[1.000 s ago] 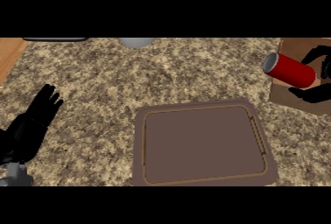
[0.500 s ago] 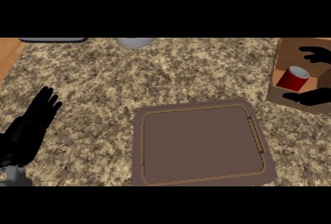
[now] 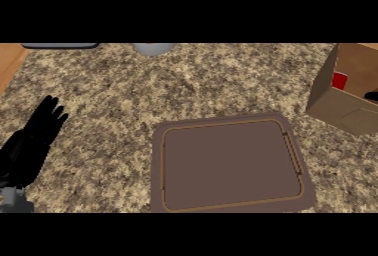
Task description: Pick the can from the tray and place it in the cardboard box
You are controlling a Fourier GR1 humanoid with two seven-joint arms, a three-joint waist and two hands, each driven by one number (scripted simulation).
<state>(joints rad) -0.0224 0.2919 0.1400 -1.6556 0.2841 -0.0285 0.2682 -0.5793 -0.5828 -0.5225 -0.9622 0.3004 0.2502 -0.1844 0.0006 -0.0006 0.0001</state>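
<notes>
Now, line by line:

Can [image 3: 339, 80]: sitting inside the cardboard box, only a red patch showing behind the box's near wall.
Cardboard box [image 3: 341, 107]: standing open at the counter's right edge, toward the far right corner, cut off by the view's right side.
Right hand [image 3: 371, 95]: showing only as a dark bit inside the box, just beside the can; whether its fingers are spread or curled cannot be told.
Tray [image 3: 230, 165]: lying flat by the counter's near edge, right of centre, nothing on it, only a small gap away from the box.
Left hand [image 3: 31, 145]: resting at the counter's left edge, fingers straight and pointing away, holding nothing.
Counter [image 3: 148, 95]: carrying a grey round object [image 3: 153, 48] and a dark flat object [image 3: 60, 45] at its far edge.
</notes>
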